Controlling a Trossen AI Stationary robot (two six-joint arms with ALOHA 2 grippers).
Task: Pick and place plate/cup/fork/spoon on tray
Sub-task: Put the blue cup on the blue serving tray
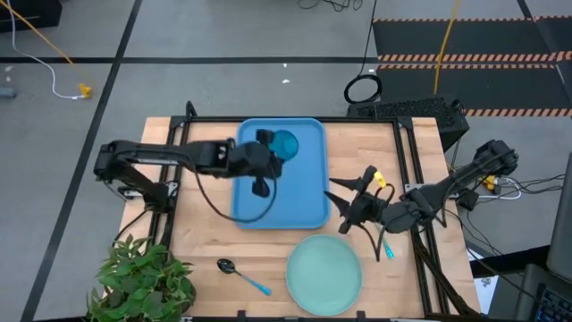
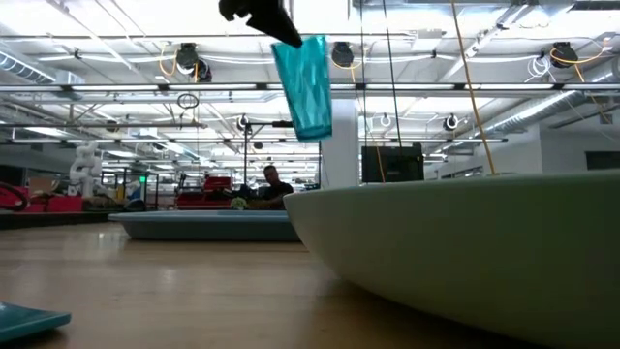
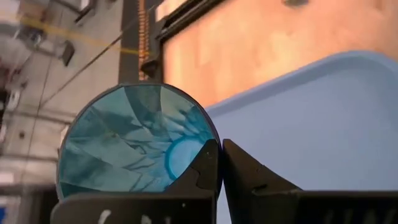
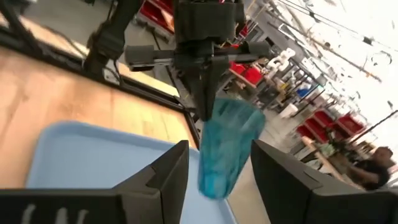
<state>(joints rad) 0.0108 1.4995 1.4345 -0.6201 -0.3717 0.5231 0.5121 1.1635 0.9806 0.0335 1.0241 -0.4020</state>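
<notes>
1. The left gripper (image 1: 273,154) hangs above the far part of the tray (image 1: 304,210) and is clamped on the cup (image 1: 284,143). The left wrist view shows its two fingers (image 3: 208,165) pinched together on the cup's rim (image 3: 137,140).
2. The cup is lifted clear of the tray. In the low view it hangs high in the air (image 2: 304,85), tilted, with its open end upward and the dark gripper (image 2: 276,24) at its upper edge.
3. The tray lies on the wooden table (image 1: 206,237), toward the far side and near the middle. Its blue floor shows bare below the cup (image 3: 323,118).
4. The right gripper (image 1: 350,204) waits over the table just beside the tray's right edge. Its fingers (image 4: 165,171) stand spread apart with nothing between them, and it faces the cup (image 4: 227,146) and the left gripper (image 4: 205,93).
5. The plate (image 1: 323,273) rests on the table at the near edge, just in front of the tray's near right corner and apart from it.
6. The spoon (image 1: 241,275) lies on the table left of the plate, its dark bowl pointing toward a potted plant (image 1: 143,277) at the near left corner.
7. The fork (image 1: 388,247) lies on the table under the right arm, to the right of the plate.
8. A person (image 2: 274,186) sits in the room far beyond the table.
</notes>
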